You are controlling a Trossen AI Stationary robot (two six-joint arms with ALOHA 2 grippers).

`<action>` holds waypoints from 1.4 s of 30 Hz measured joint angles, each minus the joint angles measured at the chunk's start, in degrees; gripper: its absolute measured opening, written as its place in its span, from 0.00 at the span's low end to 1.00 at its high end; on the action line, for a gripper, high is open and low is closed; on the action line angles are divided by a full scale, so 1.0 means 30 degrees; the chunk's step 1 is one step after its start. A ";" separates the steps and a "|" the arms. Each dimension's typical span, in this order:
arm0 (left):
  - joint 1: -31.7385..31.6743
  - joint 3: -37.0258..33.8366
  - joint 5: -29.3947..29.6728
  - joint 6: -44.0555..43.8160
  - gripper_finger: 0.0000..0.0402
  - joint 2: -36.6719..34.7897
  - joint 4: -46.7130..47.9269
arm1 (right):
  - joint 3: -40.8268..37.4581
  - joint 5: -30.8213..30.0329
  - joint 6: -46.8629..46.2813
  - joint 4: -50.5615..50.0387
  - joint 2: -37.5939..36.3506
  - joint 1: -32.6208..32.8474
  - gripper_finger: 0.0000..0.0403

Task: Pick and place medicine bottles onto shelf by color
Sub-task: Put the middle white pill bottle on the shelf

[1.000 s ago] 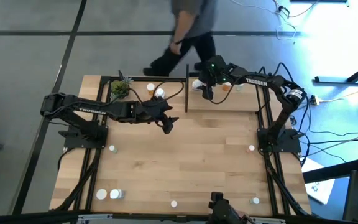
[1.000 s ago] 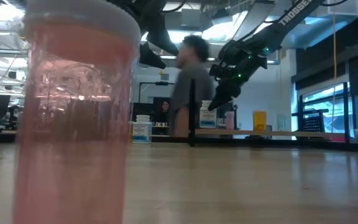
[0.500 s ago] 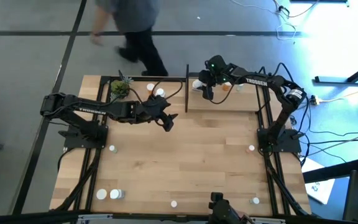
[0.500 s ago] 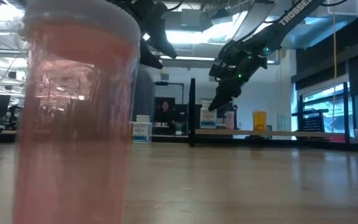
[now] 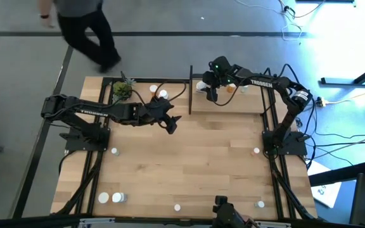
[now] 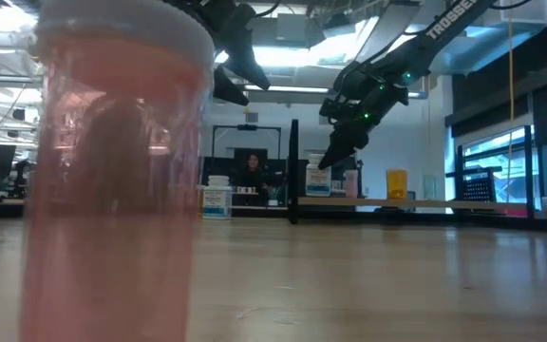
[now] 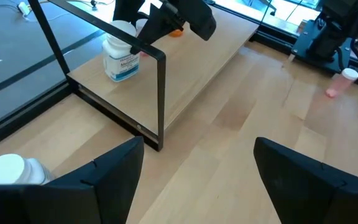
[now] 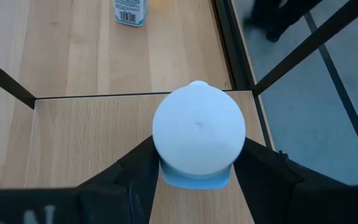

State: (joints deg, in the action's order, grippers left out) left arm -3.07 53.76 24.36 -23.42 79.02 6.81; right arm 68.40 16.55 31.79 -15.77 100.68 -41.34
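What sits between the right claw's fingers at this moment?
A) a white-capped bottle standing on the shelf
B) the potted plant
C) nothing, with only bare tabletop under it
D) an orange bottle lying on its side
A: the right wrist view shows a white-capped bottle standing between the right claw fingers on the shelf board; whether the fingers press on it cannot be told.

small potted plant at table's far edge, person walking beyond
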 joint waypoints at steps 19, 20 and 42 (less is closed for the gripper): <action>-0.0011 0.0000 0.1158 0.0013 0.74 0.0007 0.0000 | 0.0000 0.0003 0.0000 0.0000 -0.0015 0.0000 0.49; -0.0030 0.0000 0.1345 0.0013 0.74 0.0007 0.0000 | 0.0000 0.0001 0.0000 0.0005 -0.0015 0.0000 0.49; -0.0051 0.0000 0.1367 -0.0510 0.74 0.0007 -0.0007 | 0.0007 -0.0004 -0.0014 -0.0233 -0.0022 0.0000 0.49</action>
State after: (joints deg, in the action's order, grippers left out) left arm -3.22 53.76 28.46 -24.95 79.05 6.79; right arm 68.42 16.54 31.75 -16.47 100.62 -41.34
